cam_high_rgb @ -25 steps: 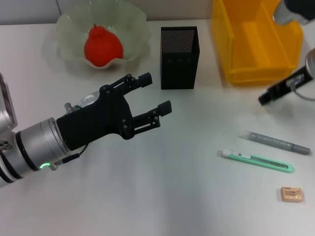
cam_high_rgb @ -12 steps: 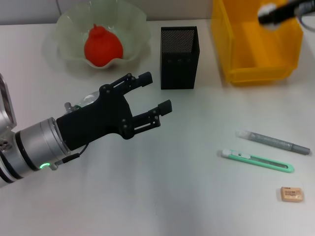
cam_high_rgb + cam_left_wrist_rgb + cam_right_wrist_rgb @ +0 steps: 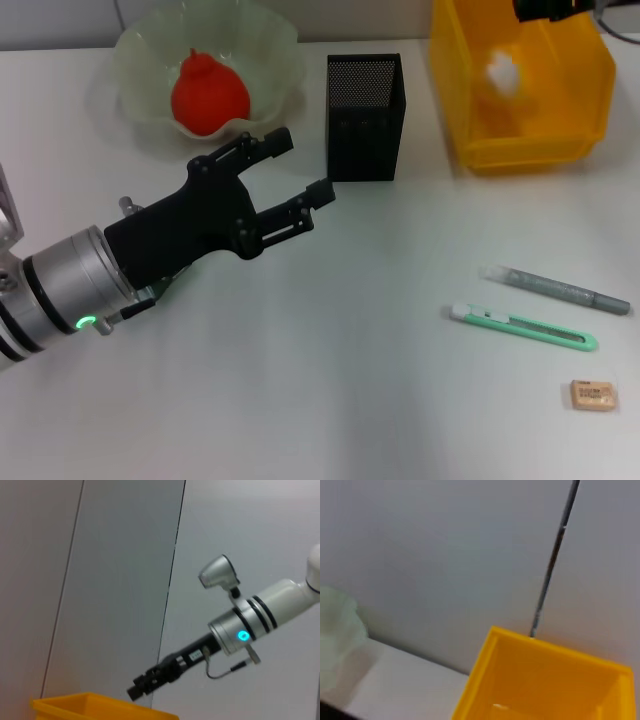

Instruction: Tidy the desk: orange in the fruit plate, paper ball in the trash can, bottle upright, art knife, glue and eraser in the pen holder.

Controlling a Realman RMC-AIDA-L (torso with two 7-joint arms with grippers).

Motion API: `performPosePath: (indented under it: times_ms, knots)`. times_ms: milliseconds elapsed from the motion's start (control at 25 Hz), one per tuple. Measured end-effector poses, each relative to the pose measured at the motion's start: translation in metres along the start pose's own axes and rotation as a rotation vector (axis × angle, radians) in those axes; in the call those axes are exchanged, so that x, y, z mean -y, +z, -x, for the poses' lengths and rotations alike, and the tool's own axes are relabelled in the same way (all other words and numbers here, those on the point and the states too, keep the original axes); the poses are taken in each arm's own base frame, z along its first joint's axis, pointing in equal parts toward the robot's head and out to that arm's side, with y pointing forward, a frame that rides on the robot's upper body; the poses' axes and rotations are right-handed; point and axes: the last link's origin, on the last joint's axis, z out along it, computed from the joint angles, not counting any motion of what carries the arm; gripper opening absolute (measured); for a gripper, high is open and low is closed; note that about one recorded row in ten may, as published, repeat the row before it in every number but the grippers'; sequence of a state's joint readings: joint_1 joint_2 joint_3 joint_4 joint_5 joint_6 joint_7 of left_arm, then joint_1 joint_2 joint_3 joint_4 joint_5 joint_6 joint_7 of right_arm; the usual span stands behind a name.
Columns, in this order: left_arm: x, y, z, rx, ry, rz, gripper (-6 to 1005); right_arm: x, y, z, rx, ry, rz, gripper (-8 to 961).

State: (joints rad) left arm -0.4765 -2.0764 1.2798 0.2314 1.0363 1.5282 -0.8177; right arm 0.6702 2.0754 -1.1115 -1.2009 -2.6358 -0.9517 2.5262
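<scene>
So the paper ball is sitting in the yellow trash can up at 1 o'clock, and the orange is in the fruit plate at 11. My guess is the small stuff comes next, and the trick is coming straight down on each piece.

My left hand hangs wide open, holding nothing, just left of the pen holder. My right hand is barely in view above the can, can't tell its fingers. Glue, art knife and eraser lie on the desk around 4 o'clock.
</scene>
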Motion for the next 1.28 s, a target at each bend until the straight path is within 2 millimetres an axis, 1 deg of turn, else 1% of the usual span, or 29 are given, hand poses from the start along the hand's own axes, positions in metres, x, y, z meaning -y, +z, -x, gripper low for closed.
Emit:
performPosePath:
  times_ms: [80,160,200,240,320,360,400,440,480,520,560,600,640,720,760,800,840,920,1040,1080,1160,1240,1280]
  knots:
    - [0.002,0.001,-0.001,0.001,0.003,-0.001,805,0.000,-0.001,-0.004,0.011,0.010,0.022,696]
    - [0.005,0.004,-0.003,0.004,0.002,-0.005,805,0.001,-0.006,-0.016,0.034,0.035,0.079,715]
    - [0.012,0.008,-0.006,0.022,-0.010,-0.024,806,0.000,-0.013,-0.027,0.068,0.049,0.148,724]
    - [0.012,0.008,-0.006,0.022,-0.010,-0.024,806,0.000,-0.013,-0.027,0.068,0.049,0.148,733]
    - [0.020,0.012,-0.007,0.050,-0.028,-0.051,806,-0.001,-0.023,-0.042,0.132,0.060,0.241,742]
    - [0.023,0.014,-0.008,0.063,-0.032,-0.061,806,-0.001,-0.027,-0.050,0.164,0.068,0.285,742]
    - [0.030,0.017,-0.008,0.103,-0.041,-0.082,806,-0.001,-0.036,-0.071,0.240,0.078,0.376,742]
    - [0.030,0.017,-0.008,0.103,-0.041,-0.082,806,-0.001,-0.036,-0.071,0.240,0.078,0.376,742]
    - [0.033,0.018,-0.008,0.122,-0.047,-0.091,806,-0.002,-0.044,-0.092,0.314,0.074,0.474,742]
    - [0.035,0.020,-0.008,0.139,-0.049,-0.095,806,-0.002,-0.044,-0.092,0.314,0.074,0.474,742]
    - [0.037,0.021,-0.009,0.156,-0.052,-0.100,806,-0.001,-0.050,-0.103,0.357,0.066,0.515,742]
    - [0.043,0.024,-0.009,0.202,-0.057,-0.113,805,0.002,-0.062,-0.124,0.457,0.066,0.570,742]
    - [0.043,0.024,-0.009,0.202,-0.057,-0.113,805,0.002,-0.062,-0.124,0.457,0.066,0.570,742]
    - [0.051,0.026,-0.010,0.267,-0.058,-0.139,805,0.005,-0.075,-0.139,0.558,0.067,0.577,742]
    - [0.051,0.026,-0.010,0.267,-0.058,-0.139,805,0.006,-0.080,-0.147,0.603,0.075,0.567,742]
    - [0.059,0.028,-0.013,0.334,-0.050,-0.165,805,0.006,-0.088,-0.159,0.658,0.075,0.552,742]
    - [0.059,0.028,-0.013,0.334,-0.050,-0.165,806,0.006,-0.088,-0.159,0.658,0.075,0.552,742]
    - [0.067,0.031,-0.016,0.406,-0.040,-0.193,806,0.004,-0.091,-0.166,0.674,0.077,0.542,742]
    - [0.070,0.033,-0.019,0.442,-0.035,-0.204,806,0.001,-0.091,-0.170,0.669,0.086,0.545,742]
    - [0.075,0.038,-0.027,0.533,-0.019,-0.215,806,0.000,-0.090,-0.172,0.666,0.092,0.548,742]
    - [0.075,0.038,-0.027,0.533,-0.019,-0.215,806,-0.001,-0.089,-0.172,0.664,0.100,0.551,742]
    - [0.079,0.045,-0.039,0.675,-0.006,-0.245,805,-0.002,-0.088,-0.172,0.664,0.101,0.554,742]
    - [0.080,0.046,-0.040,0.702,-0.011,-0.250,805,-0.002,-0.087,-0.171,0.664,0.101,0.555,742]
